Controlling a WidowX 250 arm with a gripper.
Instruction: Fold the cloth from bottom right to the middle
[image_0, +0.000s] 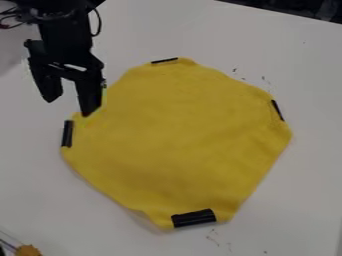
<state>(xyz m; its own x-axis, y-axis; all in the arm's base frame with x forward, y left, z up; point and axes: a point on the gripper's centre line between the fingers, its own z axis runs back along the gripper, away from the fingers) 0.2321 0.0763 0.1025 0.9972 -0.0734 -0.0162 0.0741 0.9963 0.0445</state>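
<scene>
A yellow cloth (177, 135) lies spread out on the white table, roughly octagonal, with strips of black tape on several of its edges. Its bottom edge bears the widest black strip (194, 218), and a slight ripple shows just left of that strip. At the upper left, the black gripper (70, 105) hangs with its two fingers apart and nothing between them. One finger overlaps the cloth's upper-left edge in the view; whether it touches the cloth I cannot tell. The other is over bare table.
The white table (307, 65) surrounds the cloth. Small dark marks dot its surface near the cloth's upper right and below its bottom edge. An orange-brown object (28, 250) sits at the bottom left corner. A dark area lies past the table's edge at the top right.
</scene>
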